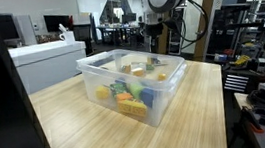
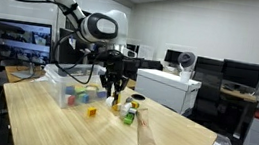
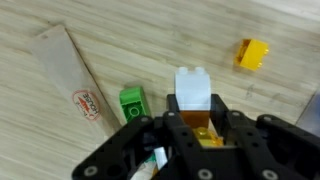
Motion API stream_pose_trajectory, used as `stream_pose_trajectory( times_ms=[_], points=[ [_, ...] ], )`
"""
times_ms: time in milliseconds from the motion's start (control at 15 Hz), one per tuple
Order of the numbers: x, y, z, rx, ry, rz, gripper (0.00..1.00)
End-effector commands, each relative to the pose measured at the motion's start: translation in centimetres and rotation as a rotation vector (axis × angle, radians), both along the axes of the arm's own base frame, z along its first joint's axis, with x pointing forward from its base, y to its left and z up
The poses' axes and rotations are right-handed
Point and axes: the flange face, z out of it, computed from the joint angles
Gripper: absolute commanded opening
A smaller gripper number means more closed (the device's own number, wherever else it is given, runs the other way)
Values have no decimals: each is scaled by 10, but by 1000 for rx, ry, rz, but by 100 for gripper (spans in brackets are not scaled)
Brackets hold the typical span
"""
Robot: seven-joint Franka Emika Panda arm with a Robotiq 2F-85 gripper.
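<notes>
White block (image 3: 192, 85) is held above the wooden table (image 2: 171, 139), its near end between the two fingers of the gripper (image 3: 195, 112) in the wrist view, with something orange showing behind it between the fingers. The jaws stand close on either side of it, and the pads press it. A clear plastic bin (image 1: 170, 90) of coloured blocks stands on the table, and the gripper (image 2: 112, 98) hangs low just beside it. A long paper sleeve (image 3: 70, 75) lies flat near the white block. Smaller still are a green block (image 3: 132, 103) just beside the gripper and a yellow block (image 3: 253, 53) apart on the bare wood.
</notes>
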Motion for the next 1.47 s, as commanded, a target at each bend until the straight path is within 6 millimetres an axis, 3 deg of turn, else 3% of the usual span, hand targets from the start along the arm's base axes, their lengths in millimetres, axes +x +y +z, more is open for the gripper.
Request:
stream_pose_trajectory(
  times_ms=[0,133,267,333,467,667,733,800,867,1133,1333,1400],
  points=[
    [4,16,45,-5,-22,21,12],
    [10,38,73,11,-70,61,12],
    [7,83,106,37,-139,150,12],
    [8,97,116,46,-160,177,12],
    [-4,148,134,88,-181,278,12],
    [-25,194,125,126,-149,380,12],
    [-25,200,117,120,-128,380,60],
    [-25,201,110,115,-111,372,61],
    [-19,194,103,123,-118,347,70],
    [7,143,126,191,-219,327,96],
    [15,80,131,170,-229,422,100],
    [15,73,128,171,-201,483,100]
  ],
)
